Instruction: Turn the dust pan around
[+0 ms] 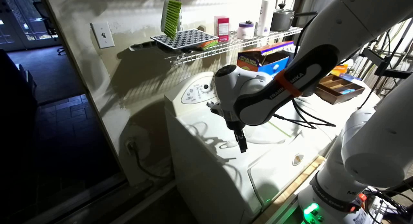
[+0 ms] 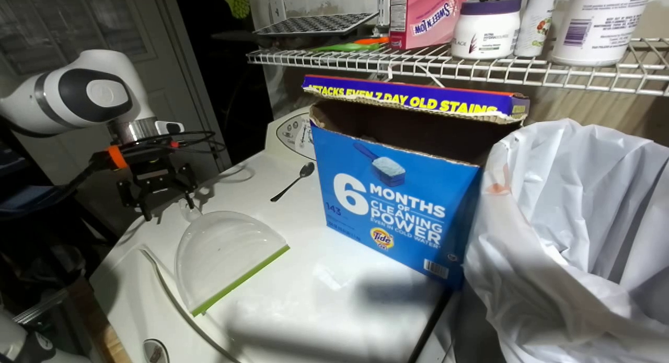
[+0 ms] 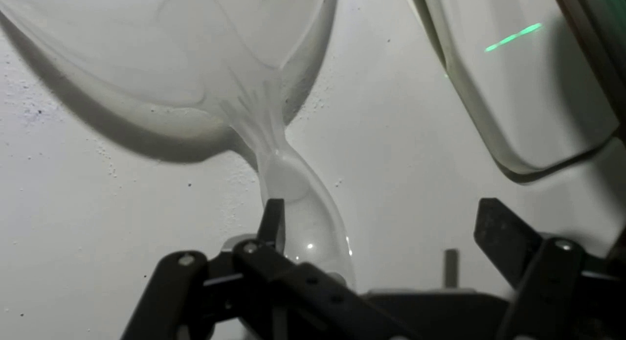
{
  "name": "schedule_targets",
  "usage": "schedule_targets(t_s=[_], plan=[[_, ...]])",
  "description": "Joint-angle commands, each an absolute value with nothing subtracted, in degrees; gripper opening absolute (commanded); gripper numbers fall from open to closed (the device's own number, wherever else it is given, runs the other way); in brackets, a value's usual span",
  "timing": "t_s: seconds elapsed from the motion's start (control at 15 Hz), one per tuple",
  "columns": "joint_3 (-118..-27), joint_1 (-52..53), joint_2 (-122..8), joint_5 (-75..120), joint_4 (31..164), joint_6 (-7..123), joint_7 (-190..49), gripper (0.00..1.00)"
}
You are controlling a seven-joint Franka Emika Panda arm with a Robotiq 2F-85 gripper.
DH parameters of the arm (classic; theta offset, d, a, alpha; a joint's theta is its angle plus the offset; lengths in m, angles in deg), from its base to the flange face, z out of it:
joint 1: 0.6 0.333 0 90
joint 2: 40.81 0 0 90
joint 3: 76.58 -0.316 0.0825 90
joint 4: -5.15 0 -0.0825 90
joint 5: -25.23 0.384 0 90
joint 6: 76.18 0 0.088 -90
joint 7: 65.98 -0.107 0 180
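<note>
The gripper (image 3: 381,215) gapes, its fingers (image 3: 503,235) well apart, grasping nothing. Just beside one is the handle (image 3: 312,217) of the pan (image 2: 225,248), clear with a green lip, lying on the washer (image 2: 313,321); whether they touch, I cannot tell. Farther off are a spoon (image 2: 307,170), a blue box (image 2: 397,196) and, higher, a shelf (image 2: 334,64).

Your dust pan (image 2: 225,253) is clear plastic, rounded at the back, with a green strip (image 2: 240,281) (its one strong colour) along the straight front edge. It lies on the white machine top (image 2: 313,321); in an exterior view you see the strip toward lower right and the handle (image 2: 191,215) toward upper left.
</note>
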State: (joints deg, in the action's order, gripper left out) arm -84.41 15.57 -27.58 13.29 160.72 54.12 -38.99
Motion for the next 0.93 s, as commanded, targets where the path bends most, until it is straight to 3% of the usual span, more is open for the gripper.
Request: schedule_targets(t_s=[0.0,0.4,0.47,0.87], plan=[[-85.22,13.64,-30.25,9.33,160.17,58.46,-41.02,1.00],[-85.10,12.30,-33.72,7.69,159.52,61.67,-40.84,0.99],[-85.09,12.15,-34.31,7.52,159.34,61.85,-40.74,0.80],[-84.99,11.52,-35.65,6.57,157.86,60.78,-40.37,0.41]])
